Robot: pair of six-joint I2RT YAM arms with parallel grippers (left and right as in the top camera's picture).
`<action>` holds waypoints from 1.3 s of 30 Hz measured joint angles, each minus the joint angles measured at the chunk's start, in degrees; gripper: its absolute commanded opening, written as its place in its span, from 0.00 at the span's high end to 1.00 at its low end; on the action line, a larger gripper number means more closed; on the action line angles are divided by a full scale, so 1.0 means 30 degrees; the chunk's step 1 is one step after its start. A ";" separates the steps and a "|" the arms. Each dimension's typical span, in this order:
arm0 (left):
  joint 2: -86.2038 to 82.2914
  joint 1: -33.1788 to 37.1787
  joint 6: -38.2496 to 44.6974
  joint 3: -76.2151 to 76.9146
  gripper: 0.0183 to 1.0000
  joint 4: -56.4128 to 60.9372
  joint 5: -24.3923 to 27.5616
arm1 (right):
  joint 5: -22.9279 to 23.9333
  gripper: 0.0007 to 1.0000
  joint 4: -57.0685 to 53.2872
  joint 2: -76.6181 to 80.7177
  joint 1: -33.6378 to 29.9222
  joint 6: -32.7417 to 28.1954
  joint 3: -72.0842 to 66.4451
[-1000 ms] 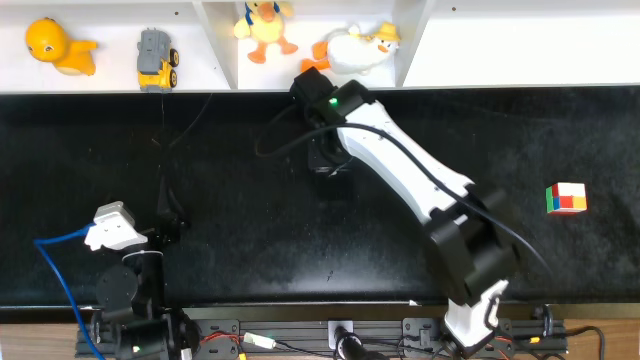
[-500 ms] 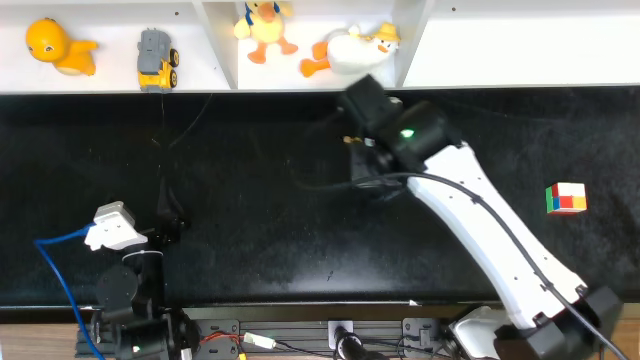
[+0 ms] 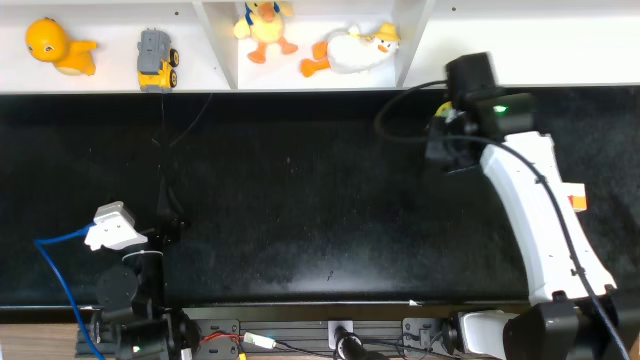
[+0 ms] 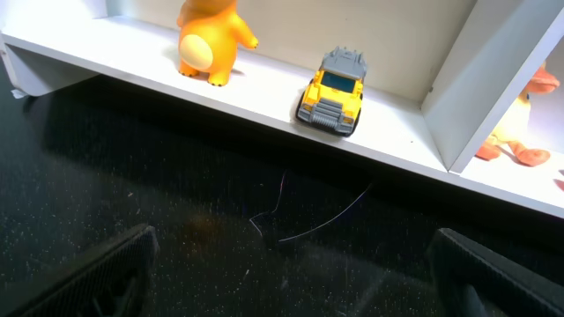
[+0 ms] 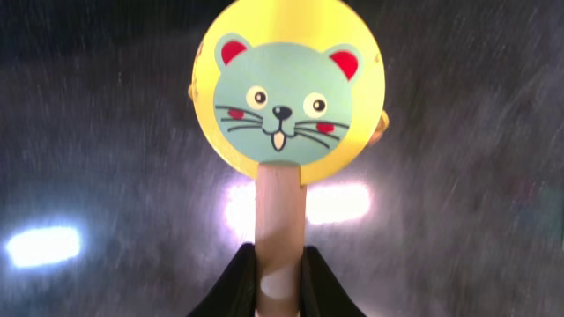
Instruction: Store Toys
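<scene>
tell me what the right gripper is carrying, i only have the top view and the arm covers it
Observer: A yellow rattle, round, with a teal mouse face on it.
Operator: how is it held
Observer: The right gripper is shut on the rattle's wooden handle, one finger on each side.
Operator: and the left gripper
Observer: The left gripper is open and faces the shelf, where the yellow truck stands.

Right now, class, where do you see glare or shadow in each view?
Right wrist view: bright glare patches on the tabletop behind the mouse-face rattle, held by the right gripper. Left wrist view: the yellow truck casts a soft shadow on the white shelf. Top view: speckled sheen on the tabletop.
</scene>
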 measured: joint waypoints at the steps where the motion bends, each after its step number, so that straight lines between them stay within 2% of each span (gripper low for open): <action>1: 0.0000 0.0000 0.0000 0.0000 0.00 0.0000 0.0007 | -0.0248 0.95 0.0459 -0.0015 -0.0437 -0.0539 0.0000; 7: -0.0007 0.0000 0.0000 0.0000 0.00 0.0000 0.0007 | -0.1290 0.95 0.4022 -0.0022 -0.2433 -0.3665 -0.0022; 13: 0.0000 0.0000 0.0000 0.0000 0.00 0.0000 0.0000 | -0.1683 0.95 0.7038 -0.0007 -0.2521 -0.6237 -0.0022; 18: -0.0007 0.0000 0.0000 0.0000 0.00 0.0000 0.0000 | -0.1676 0.95 0.8284 0.0678 -0.2521 -0.7490 -0.0022; 27: 0.0000 0.0000 0.0000 0.0000 0.00 0.0000 0.0000 | -0.1683 0.95 1.0469 0.2776 -0.2521 -0.7781 -0.0036; 39: 0.0000 0.0000 0.0000 0.0000 0.00 0.0000 0.0007 | -0.1749 0.95 1.2692 0.4495 -0.2521 -0.5413 -0.0036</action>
